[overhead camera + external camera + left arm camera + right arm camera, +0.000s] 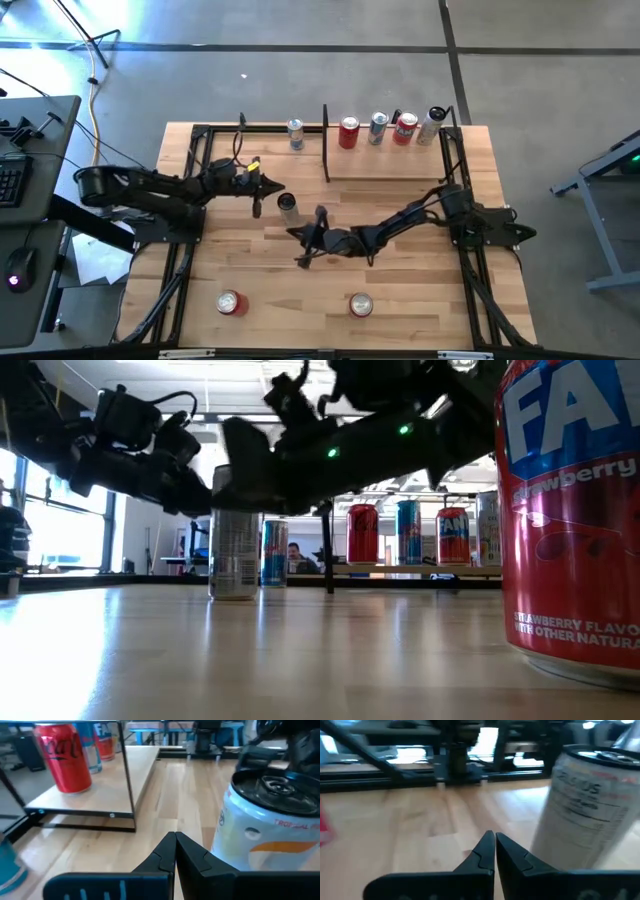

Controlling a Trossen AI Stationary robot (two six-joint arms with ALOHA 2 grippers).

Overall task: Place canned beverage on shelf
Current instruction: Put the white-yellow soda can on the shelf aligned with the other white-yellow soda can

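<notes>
Two arms close on one silver can (288, 206) standing upright mid-table, just left of the pale wood shelf (385, 162) and short of its near edge. Your left gripper (268, 186) sits just beside the can's far-left side, its fingers (172, 851) pressed together on nothing; the can is beside them, not between them. Your right gripper (303, 250) hangs near the can's near-right side, fingers (492, 851) likewise closed and empty. You have, by the look of it, not yet taken the can: either hand would need to spread its fingers before a grasp.

Four drinks already line the shelf's far edge: a red cola can (348, 132), a blue-and-silver can (377, 127), a red strawberry soda (405, 128) and a tall silver-white can. The shelf's near half is bare. A thin black bar (326, 145) stands between can and shelf, so expect to lift over or round it. Another can (296, 133) waits at the far edge, and two red ones (231, 303) (360, 305) stand near you.
</notes>
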